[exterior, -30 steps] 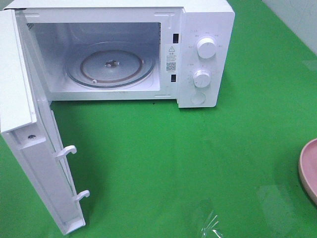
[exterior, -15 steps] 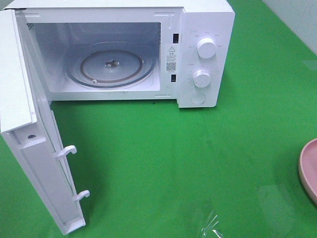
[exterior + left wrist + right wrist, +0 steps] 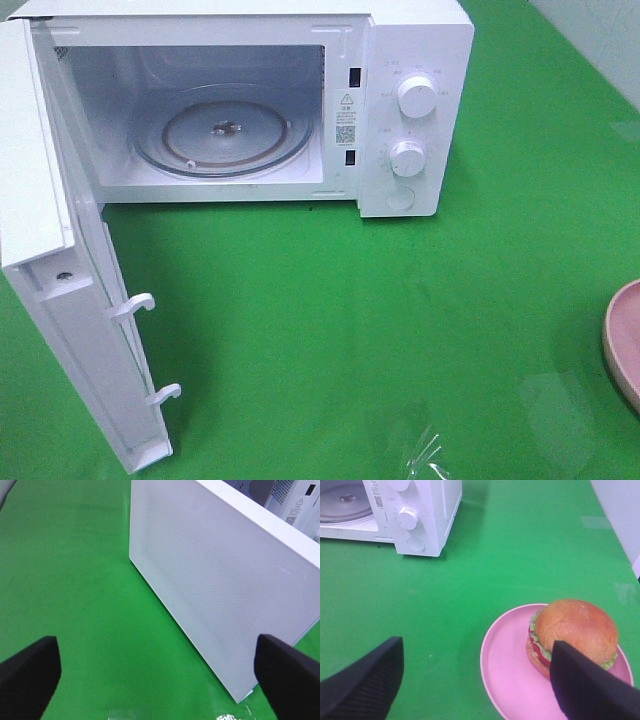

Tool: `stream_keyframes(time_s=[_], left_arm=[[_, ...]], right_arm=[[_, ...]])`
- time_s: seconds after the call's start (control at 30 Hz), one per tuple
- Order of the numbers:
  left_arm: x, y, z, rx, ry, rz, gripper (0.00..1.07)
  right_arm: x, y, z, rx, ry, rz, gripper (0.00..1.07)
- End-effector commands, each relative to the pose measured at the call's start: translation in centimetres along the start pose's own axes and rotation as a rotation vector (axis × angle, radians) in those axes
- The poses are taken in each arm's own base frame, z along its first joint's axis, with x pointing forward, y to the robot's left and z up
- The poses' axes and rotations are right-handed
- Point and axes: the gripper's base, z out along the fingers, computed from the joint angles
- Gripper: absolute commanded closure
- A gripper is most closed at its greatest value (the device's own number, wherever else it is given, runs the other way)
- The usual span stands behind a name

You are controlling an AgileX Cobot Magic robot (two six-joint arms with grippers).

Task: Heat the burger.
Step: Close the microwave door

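On the left of the high view, the white microwave door with two hooked latches (image 3: pixel 85 330) stands swung wide open over the green tablecloth (image 3: pixel 330 320). Beside it the boxy white microwave oven (image 3: pixel 420 40) shows its round glass turntable (image 3: pixel 225 135), bare, and two round white dials (image 3: pixel 417 97) on the panel. At the far right edge lies the shallow pink plate (image 3: pixel 622 345). The left gripper (image 3: pixel 157 672) hangs with its black fingers spread wide, nothing between them, facing the door's outer face. The right gripper (image 3: pixel 475 680) is likewise spread apart above the cloth. The tall round burger with glossy golden bun, lettuce and tomato (image 3: pixel 572 630) sits on the pink plate, partly behind one right finger.
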Motion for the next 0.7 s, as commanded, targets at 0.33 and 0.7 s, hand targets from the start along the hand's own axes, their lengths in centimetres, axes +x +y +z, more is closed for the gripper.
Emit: stream_keyframes(time_s=[0.33,0.7], left_arm=[[0.11,-0.08,-0.18,0.011,-0.020,-0.003,0.09],[0.11,-0.08,-0.18,0.010,-0.020,-0.009,0.09]], right_arm=[[0.14,-0.07,-0.36,0.008,-0.032,0.001,0.31],[0.14,-0.07,-0.36,0.008,-0.032,0.001,0.32]])
